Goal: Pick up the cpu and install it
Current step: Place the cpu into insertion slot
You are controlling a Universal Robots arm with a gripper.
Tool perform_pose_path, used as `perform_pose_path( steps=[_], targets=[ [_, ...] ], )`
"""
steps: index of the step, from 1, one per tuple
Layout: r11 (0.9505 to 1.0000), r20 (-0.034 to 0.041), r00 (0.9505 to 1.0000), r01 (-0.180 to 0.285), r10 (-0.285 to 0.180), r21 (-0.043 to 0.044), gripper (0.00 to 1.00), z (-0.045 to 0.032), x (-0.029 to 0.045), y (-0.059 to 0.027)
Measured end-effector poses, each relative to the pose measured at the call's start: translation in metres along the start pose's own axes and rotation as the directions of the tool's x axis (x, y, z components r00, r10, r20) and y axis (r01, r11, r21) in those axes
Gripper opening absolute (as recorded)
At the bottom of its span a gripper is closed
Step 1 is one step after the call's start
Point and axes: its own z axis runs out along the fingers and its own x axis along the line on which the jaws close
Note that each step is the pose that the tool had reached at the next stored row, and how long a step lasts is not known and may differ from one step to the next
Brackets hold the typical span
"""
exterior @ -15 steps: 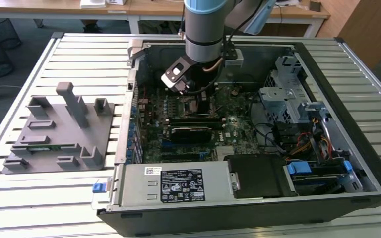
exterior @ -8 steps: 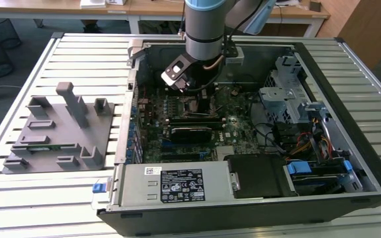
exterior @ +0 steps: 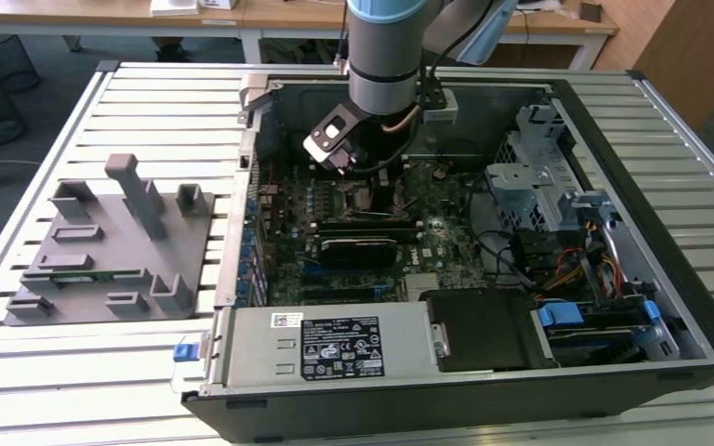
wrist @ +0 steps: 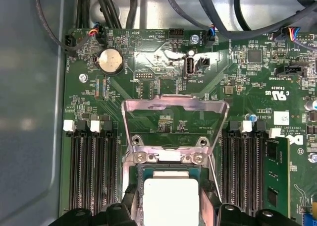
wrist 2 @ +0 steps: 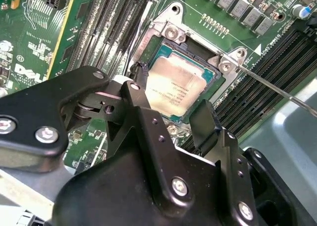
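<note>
A pale blue and grey robot arm point(exterior: 389, 56) is reaching straight down into a black, open-sided computer case point(exterior: 456, 401) that is lying on a silver slatted metal desk point(exterior: 146, 111), taking up the desk's half toward the exterior view's right. Its black gripper point(wrist 2: 173, 93) is hovering low over the green motherboard point(wrist: 148, 62), near the case's far wall. The cpu point(wrist 2: 174, 86), a small flat square chip with a shiny silver-grey metal top, is lying flat in the square socket, and a teal rim is showing around it. The black fingers point(wrist 2: 205, 119) are standing apart, one along each of two opposite edges of the cpu, with a thin strip of socket showing beside the chip in the first wrist view, so they are not clamping it. The bare metal load frame point(wrist: 173, 103) is standing raised on its hinge just beyond the socket, and a thin metal lever point(wrist 2: 272, 87) is angling away beside it. A long green memory stick point(wrist: 277, 181) is sitting upright in a slot near the socket. A grey moulded fixture tray point(exterior: 97, 251) is resting by the desk's edge on the exterior view's left.
</note>
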Motion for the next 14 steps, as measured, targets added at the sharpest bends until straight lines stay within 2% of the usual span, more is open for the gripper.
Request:
perform_pose_path(
  steps=[14],
  targets=[
    [1.0000,-0.0005,1.0000,0.000,0.000,0.0000,0.61,0.0004,0.0007,0.0000]
  ],
)
